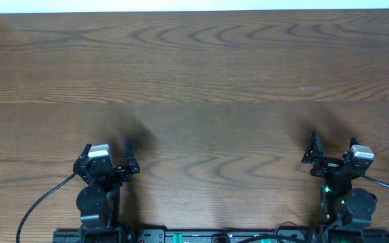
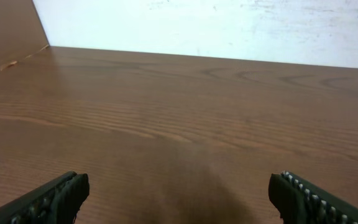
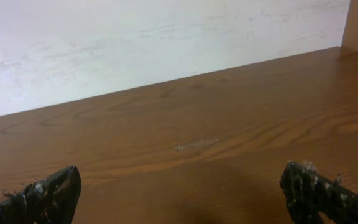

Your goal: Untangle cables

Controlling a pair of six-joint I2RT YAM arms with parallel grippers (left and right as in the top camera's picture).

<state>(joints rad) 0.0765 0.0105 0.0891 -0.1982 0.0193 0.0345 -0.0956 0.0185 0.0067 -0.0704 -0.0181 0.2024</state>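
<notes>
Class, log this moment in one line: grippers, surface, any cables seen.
left gripper open, empty | right gripper open, empty | both over wooden table | no cables in view but the robot's own

Even soft light, faint shadows, sharp focus.

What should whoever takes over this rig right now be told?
Left gripper: open, holding nothing, at the robot's side of the table.
Right gripper: open, holding nothing, at the same side.
Cables: none visible in any view but the robot's own.
Done: nothing that shows.
Left: the whole untangling, once the cables to untangle are in view.
</notes>
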